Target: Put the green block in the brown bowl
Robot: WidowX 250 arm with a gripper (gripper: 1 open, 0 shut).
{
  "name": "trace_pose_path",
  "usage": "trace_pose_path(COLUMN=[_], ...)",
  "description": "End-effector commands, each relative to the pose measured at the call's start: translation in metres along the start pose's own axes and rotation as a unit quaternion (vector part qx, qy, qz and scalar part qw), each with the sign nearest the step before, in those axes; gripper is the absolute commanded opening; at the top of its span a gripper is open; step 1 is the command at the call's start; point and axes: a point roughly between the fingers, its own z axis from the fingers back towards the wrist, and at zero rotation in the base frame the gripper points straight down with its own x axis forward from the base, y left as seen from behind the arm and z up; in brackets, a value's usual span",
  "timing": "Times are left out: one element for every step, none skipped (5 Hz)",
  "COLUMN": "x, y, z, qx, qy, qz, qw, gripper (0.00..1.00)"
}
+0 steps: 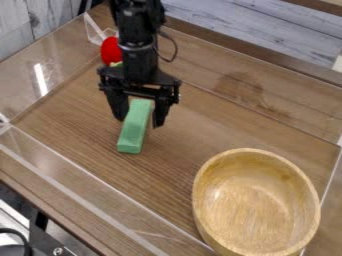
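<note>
The green block [134, 131] is a flat light-green bar lying on the wooden table, left of centre. My gripper [138, 108] stands open directly over the block's far end, one dark finger on each side of it, with the jaws apart and not gripping it. The brown bowl [254, 200] is a large round wooden bowl at the front right, with nothing inside it.
A small red object [106, 50] with a tiny green piece sits behind the arm at the back left. Clear acrylic walls [80, 190] fence the table along the front and left edges.
</note>
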Motion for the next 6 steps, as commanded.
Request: trace_pose_path(x=[0.015, 0.015, 0.02, 0.022, 0.018, 0.013], y=[0.006, 0.011, 0.014, 0.014, 0.01, 0.004], z=[0.016, 0.021, 0.023, 0.022, 0.01, -0.002], qx=[-0.001, 0.001, -0.002, -0.003, -0.002, 0.0], qy=[-0.038, -0.042, -0.046, -0.043, -0.042, -0.04], qz=[0.045, 0.066, 0.042, 0.019, 0.057, 0.091], qw=[0.9983, 0.9969, 0.9981, 0.9989, 0.9975, 0.995], gripper=[1.0, 1.0, 1.0, 1.0, 1.0, 1.0])
